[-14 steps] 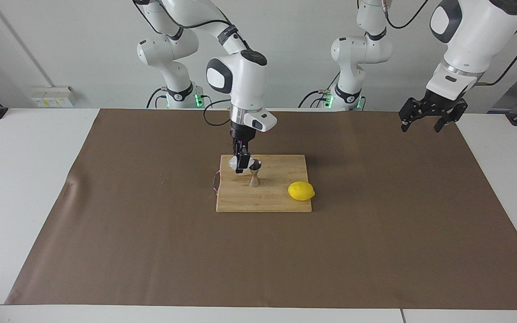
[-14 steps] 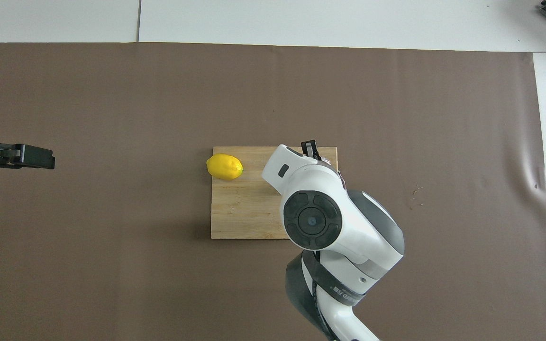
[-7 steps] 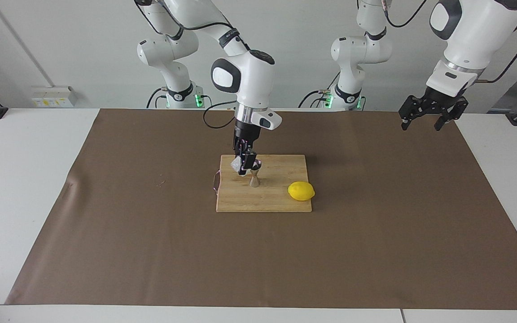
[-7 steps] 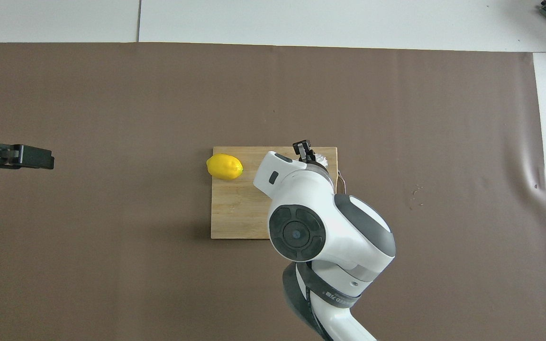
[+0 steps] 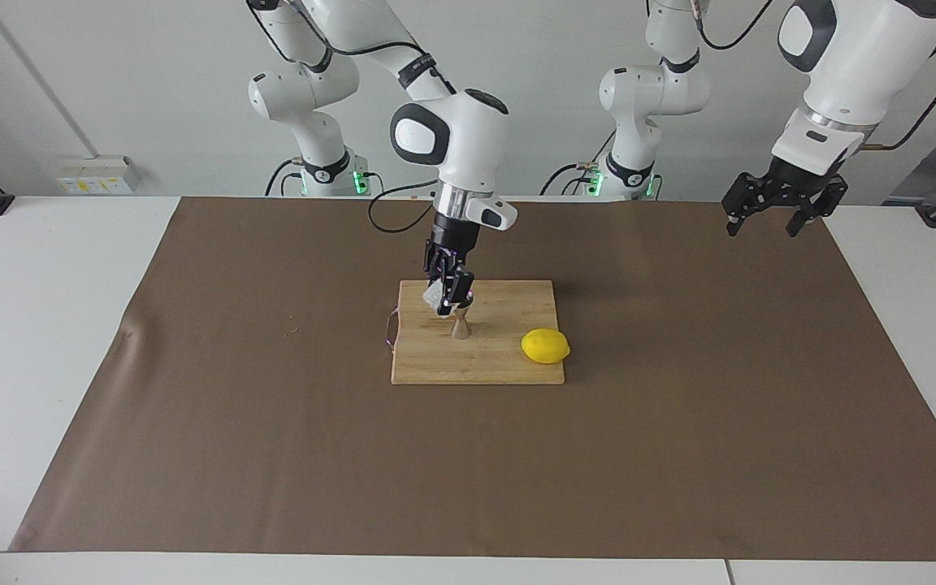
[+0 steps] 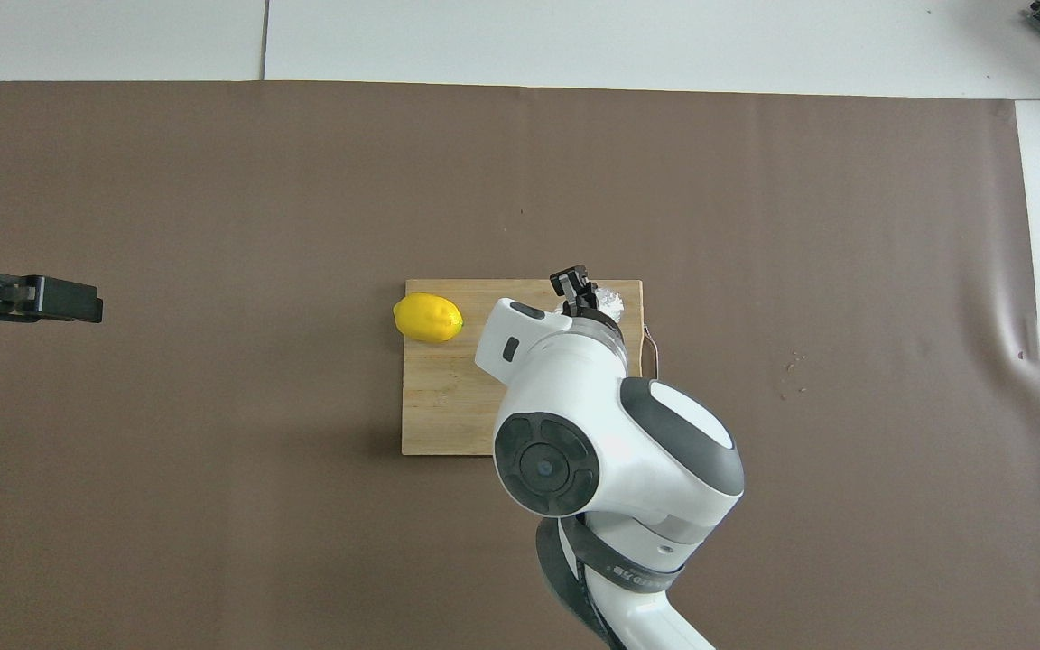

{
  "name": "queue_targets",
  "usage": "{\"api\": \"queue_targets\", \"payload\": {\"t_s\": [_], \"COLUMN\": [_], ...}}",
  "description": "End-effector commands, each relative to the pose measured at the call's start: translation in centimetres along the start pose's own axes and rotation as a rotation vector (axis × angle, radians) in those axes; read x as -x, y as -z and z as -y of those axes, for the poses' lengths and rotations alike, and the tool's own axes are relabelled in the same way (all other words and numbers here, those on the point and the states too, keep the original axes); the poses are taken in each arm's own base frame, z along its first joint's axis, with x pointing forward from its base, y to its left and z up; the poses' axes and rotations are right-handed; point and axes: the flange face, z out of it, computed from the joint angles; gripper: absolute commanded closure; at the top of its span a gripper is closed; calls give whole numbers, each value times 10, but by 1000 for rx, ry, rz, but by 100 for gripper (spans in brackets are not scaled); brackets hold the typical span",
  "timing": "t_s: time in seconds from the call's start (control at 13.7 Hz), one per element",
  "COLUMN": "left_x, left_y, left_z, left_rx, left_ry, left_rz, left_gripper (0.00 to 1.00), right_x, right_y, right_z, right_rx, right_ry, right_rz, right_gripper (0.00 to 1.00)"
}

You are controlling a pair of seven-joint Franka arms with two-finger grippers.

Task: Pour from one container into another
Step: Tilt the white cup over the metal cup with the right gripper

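Two arms in the facing view. Right gripper (image 5: 453,302) is over the wooden cutting board (image 5: 509,357), fingers clamped on the small whitish translucent cup (image 5: 434,297), which is tilted and raised right beside the top of the steel jigger (image 5: 461,323). Jigger stands upright on the board, toward the right arm's end of it; its upper cone is partly hidden by the gripper. Cannot tell if cup and jigger touch. Lemon (image 5: 545,346) lies on the board near the corner toward the left arm's end, well apart from the jigger. Board sits mid brown mat (image 5: 273,422) on the white table (image 5: 29,325). Left gripper (image 5: 770,226) waits in the air over the mat's edge at the left arm's end, fingers apart, holding nothing.

Overhead view: right arm covers much of the cutting board (image 6: 434,406); right gripper (image 6: 574,287) tip pokes out at the board's edge farther from the robots, with a bit of the cup (image 6: 612,300) showing beside it. Jigger hidden under the arm. Lemon (image 6: 428,318) at the board's corner. Left gripper (image 6: 78,303) over the mat (image 6: 213,181), seen side-on.
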Motion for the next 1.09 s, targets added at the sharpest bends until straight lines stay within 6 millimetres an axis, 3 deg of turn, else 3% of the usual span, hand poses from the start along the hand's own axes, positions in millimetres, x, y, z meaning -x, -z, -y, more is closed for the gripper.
{"api": "queue_targets", "payload": {"t_s": [0.0,0.51,1.02], "left_x": [5,5,5], "left_y": [4,4,4], "left_z": [5,6,7], "left_rx": [-13,-13,-13], "left_ry": [8,11,12], "left_rz": [1,1,1], "left_gripper": [0,0,0], "right_x": [1,1,7], "right_y": [3,6,7], "right_z": [5,9,5], "right_rx": [22,13,-51], "right_ry": [36,84,-39], "right_rz": [35,78,-29], "right_gripper": [100,100,100]}}
